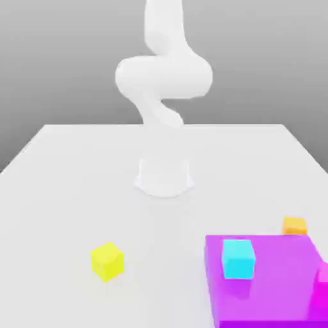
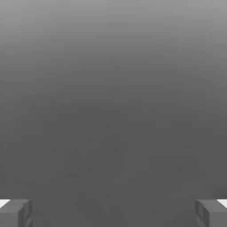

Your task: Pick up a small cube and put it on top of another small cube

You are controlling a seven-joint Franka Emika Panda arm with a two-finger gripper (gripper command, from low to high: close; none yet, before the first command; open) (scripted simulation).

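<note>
Standing wide apart with nothing between them, the dark gripper's fingertips (image 2: pixel 113 213) hang free; on a smooth white tabletop (image 1: pixel 57 218) before a plain grey backdrop (image 1: pixel 70 70), the small orange cube (image 1: pixel 295 226) sits behind the flat purple block (image 1: pixel 275 275)

Sim scene, robot test setup rather than a real rm: plain white worktop (image 1: pixel 70 192) w/ white robot arm (image 1: pixel 164 77) mounted on it, flat-coloured cubes & a purple block (image 1: pixel 275 275), blank grey gradient bkgd behind, no furniture or walls.
</note>
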